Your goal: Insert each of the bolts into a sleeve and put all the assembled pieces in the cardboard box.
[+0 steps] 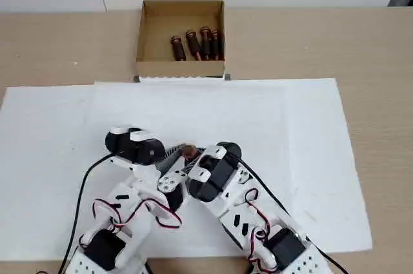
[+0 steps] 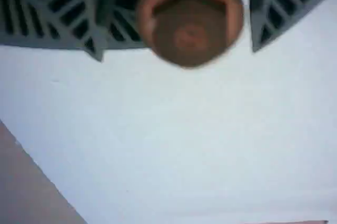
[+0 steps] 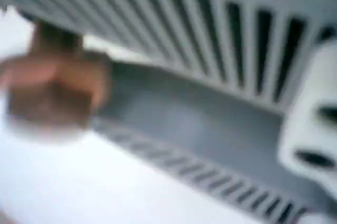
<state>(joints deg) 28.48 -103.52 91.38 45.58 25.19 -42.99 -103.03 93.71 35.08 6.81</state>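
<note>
Evidently our left tool (image 2: 176,47) stands open around a brown cylindrical piece (image 1: 189,151); whether the right tool (image 1: 194,160) holds it we cannot tell; the tan cardboard box (image 1: 181,68) lies straight ahead, well apart.

We see the brown piece (image 1: 189,151) mostly hidden between left gripper (image 1: 173,153) and right gripper (image 1: 195,162); bolt or sleeve, we can't tell; both wrist views blur it, the left one cuts it at the edge; boxed pieces (image 1: 197,45) too small to tell apart.
</note>
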